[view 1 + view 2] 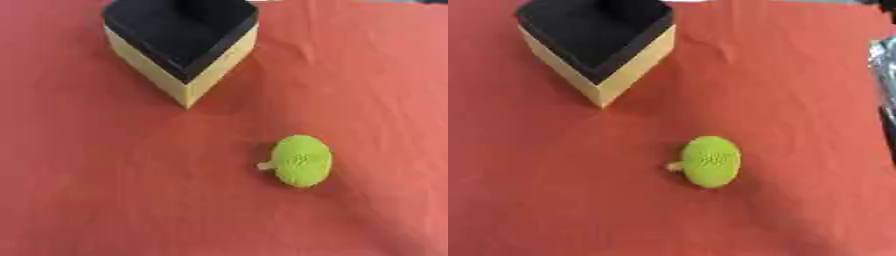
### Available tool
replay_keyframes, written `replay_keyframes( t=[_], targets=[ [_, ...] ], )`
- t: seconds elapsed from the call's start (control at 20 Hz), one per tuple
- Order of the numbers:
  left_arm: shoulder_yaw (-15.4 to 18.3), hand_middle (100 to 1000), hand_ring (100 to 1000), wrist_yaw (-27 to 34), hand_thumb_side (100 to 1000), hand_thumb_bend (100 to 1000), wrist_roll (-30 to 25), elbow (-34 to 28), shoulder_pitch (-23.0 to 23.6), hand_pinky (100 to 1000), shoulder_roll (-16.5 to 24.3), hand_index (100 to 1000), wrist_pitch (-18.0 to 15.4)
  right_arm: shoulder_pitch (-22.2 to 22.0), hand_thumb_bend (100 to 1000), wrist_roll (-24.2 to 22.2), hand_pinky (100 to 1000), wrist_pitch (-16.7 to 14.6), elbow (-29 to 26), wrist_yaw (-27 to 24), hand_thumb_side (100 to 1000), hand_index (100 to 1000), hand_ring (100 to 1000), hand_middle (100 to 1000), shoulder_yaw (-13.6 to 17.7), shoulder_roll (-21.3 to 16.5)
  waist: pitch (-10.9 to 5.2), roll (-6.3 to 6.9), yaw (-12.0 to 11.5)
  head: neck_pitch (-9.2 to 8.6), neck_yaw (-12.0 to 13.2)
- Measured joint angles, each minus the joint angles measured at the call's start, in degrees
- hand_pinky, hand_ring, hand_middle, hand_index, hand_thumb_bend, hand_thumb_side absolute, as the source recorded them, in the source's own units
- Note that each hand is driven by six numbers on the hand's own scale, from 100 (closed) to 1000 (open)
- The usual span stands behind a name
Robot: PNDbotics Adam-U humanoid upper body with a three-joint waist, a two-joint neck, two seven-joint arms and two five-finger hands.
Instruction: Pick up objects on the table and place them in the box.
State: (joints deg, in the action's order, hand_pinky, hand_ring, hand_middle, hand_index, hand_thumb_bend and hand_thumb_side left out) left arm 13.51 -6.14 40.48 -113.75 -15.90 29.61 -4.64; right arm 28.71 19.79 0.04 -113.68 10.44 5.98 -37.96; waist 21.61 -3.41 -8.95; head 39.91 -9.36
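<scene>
Green round object (301,160) alone on red cloth (105,190), apart from box (182,37)

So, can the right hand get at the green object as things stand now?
Probably yes. The green object lies alone on the red cloth, apart from the box, with nothing beside it or over it. The right hand itself shows in neither view, so its reach is only a guess.
</scene>
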Motion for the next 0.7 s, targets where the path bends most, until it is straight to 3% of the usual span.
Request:
replay_keyframes(
  t=[0.4, 0.7],
  targets=[
    [0.0, 628, 637, -0.1, 537, 265, -0.1, 0.0, 0.0, 754, 0.0, 760, -0.1, 0.0, 100, -0.4, 754, 0.3, 0.0, 0.0, 820, 802, 748, 633, -0.3, -0.3, 0.0, 0.06, 0.0, 0.0, 0.1],
    [0.0, 630, 637, -0.2, 539, 263, -0.1, 0.0, 0.3, 755, 0.0, 760, -0.1, 0.0, 100, -6.1, 788, 2.2, 0.0, 2.5, 832, 846, 797, 724, -3.2, -6.2, 0.0, -0.23, 0.1, 0.11, 0.2]
  ],
)
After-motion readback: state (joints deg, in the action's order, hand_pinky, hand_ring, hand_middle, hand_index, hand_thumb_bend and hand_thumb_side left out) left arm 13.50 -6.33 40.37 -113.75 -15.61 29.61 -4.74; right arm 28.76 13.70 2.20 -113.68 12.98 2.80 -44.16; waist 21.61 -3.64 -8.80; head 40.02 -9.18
